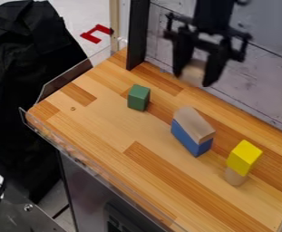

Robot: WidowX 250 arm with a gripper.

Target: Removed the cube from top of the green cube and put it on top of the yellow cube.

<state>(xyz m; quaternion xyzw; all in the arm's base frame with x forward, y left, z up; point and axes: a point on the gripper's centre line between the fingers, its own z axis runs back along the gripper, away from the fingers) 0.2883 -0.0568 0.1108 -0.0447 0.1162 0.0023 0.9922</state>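
At the upper right, the black gripper point(193, 79) hangs over the back of the table, its fingers closed on a light wooden block point(193, 71) held off the surface. The green cube point(138, 98) stands on the wood surface, lower and to the left of the gripper, with its top bare. Toward the right side, the yellow cube point(244, 157) rests on a small round-looking wooden piece point(235, 177), and nothing lies on the yellow cube.
Between the green and yellow cubes, a long wooden block point(193, 123) sits on a blue block point(190, 140). A grey wall runs behind the wooden table point(100, 131), with a dark upright post point(137, 34) at its back edge. A clear rim lines the left and front edges.
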